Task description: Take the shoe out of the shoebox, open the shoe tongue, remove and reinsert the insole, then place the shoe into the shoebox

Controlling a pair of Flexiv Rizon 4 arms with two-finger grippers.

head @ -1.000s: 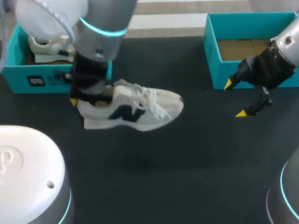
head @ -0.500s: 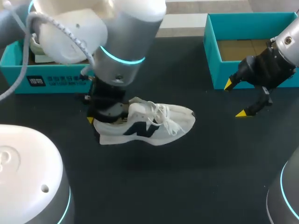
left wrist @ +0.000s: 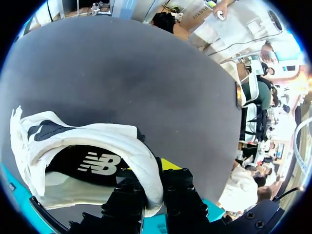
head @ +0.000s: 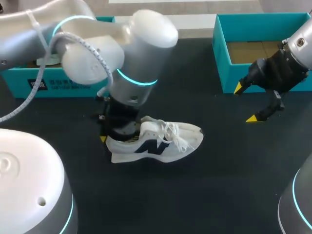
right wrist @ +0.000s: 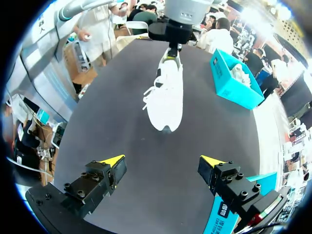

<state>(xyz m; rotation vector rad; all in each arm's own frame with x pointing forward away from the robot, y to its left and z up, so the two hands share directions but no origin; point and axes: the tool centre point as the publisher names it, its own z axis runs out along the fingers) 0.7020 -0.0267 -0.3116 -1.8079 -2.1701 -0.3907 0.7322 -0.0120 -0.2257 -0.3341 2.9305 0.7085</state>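
A white shoe with a dark side mark is held by the left jaws just above the dark counter, toe toward the right. The left arm comes down over its heel. The left jaws sit at the heel opening, mostly hidden, with one yellow tip showing just behind it. A teal shoebox stands behind that arm. The right arm holds the right jaws spread wide, just in front of a second teal box, well apart from the shoe.
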